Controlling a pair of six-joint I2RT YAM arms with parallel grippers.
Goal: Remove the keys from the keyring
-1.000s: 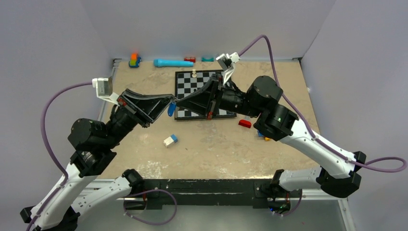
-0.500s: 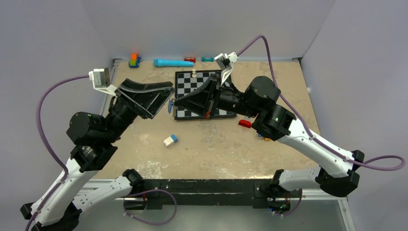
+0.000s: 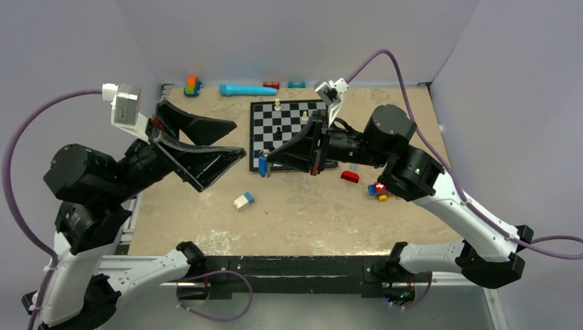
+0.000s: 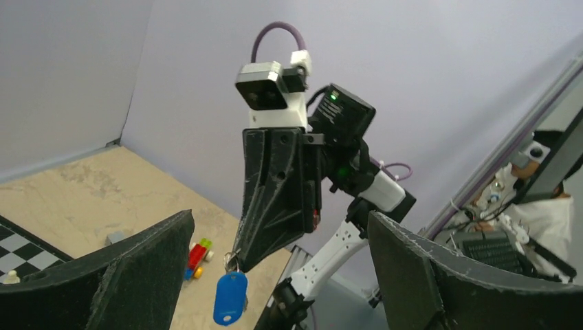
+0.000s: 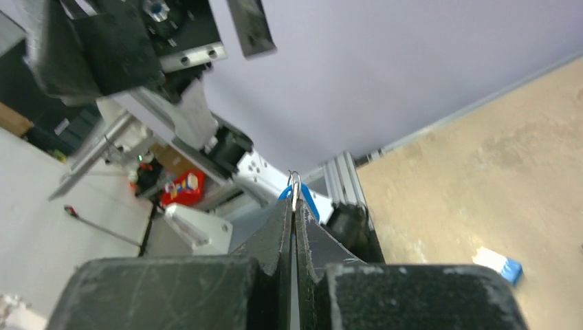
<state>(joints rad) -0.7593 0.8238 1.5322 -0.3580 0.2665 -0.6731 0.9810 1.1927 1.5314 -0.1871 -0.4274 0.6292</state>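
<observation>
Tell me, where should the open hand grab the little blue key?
Probably by the oval plastic head of the blue key. It is the broadest part and hangs free below the keyring. The right gripper is shut on the ring, so that end is crowded. The open left gripper could come in from its own side, level with the head.

- The left hand (image 3: 240, 139) hangs with its 2 fingers spread wide above the left half of the bench (image 3: 309, 213); open air separates it from the right hand (image 3: 267, 157).
- In that gap the blue key (image 3: 264, 166) dangles from the keyring (image 5: 294, 180) pinched at the right hand's tip.
- The chessboard (image 3: 292, 130) lies under the right hand, with chess pieces (image 3: 277, 104) standing on its far squares.
- A blue-and-white block (image 3: 243, 200) lies alone, bare bench around it.
- A red block (image 3: 350, 177) and a small coloured toy (image 3: 377, 191) lie beside the right arm.
- A blue cylinder (image 3: 247, 90) lines the far edge.
</observation>
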